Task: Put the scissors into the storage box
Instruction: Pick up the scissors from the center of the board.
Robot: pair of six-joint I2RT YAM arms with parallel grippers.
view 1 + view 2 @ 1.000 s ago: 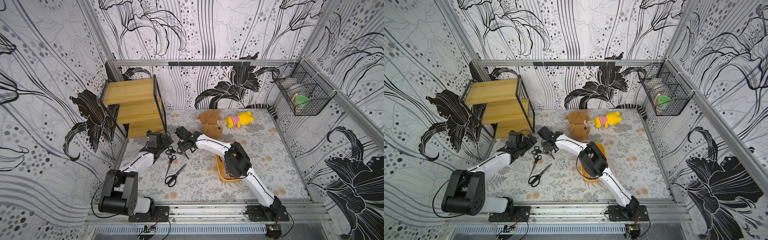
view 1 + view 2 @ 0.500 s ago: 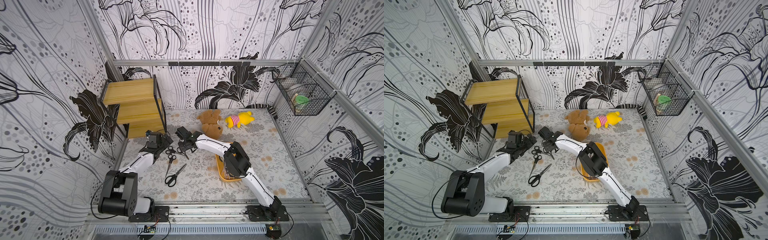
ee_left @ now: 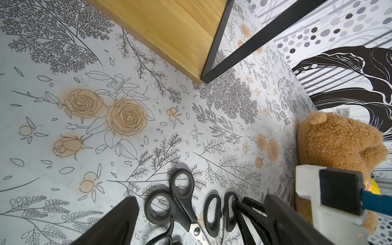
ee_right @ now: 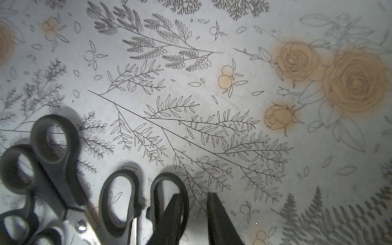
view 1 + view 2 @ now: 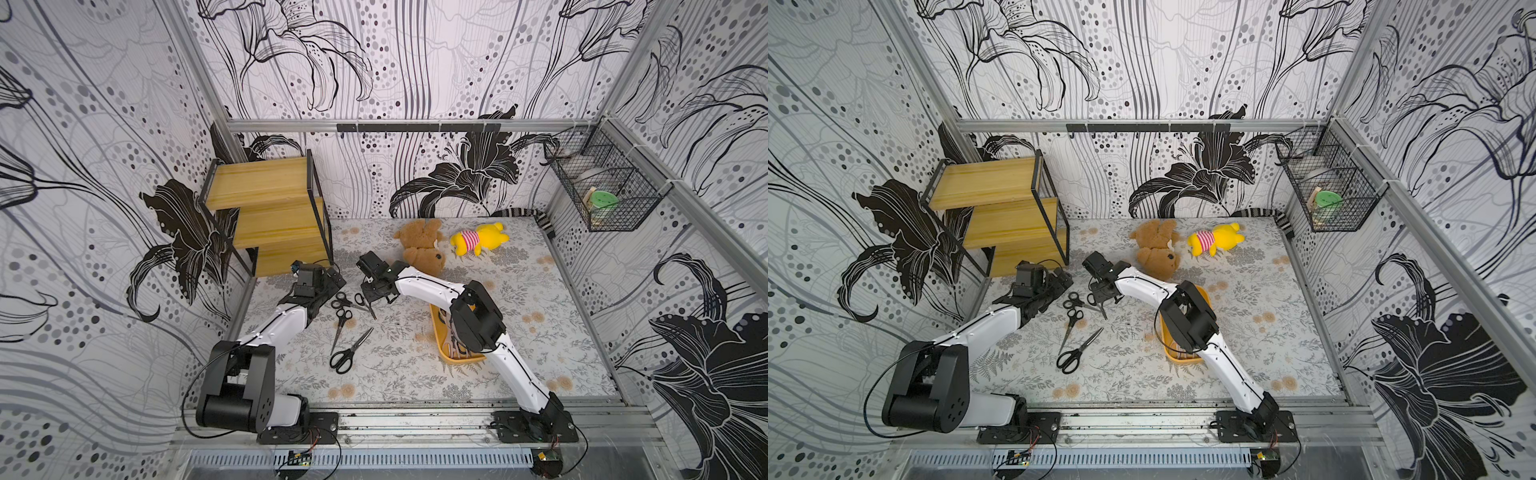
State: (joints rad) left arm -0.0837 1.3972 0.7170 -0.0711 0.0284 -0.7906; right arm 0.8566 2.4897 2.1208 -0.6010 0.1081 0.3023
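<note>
Four black-handled scissors lie left of centre on the floral mat: two pairs by the grippers, a slim pair below them, a larger pair nearer the front. My right gripper is down at the right-hand pair's handles, one finger inside a loop, the other outside, with a gap still showing. My left gripper stands wide open just left of them, over the handles. The yellow storage box lies under my right arm, with pale scissors partly hidden inside.
A wooden stepped shelf stands at the back left, close behind my left gripper. A brown teddy and a yellow toy lie at the back. A black wire basket hangs on the right wall.
My right gripper has shifted slightly to the right in the top views. The left arm and the four pairs on the mat stay about where they were.
</note>
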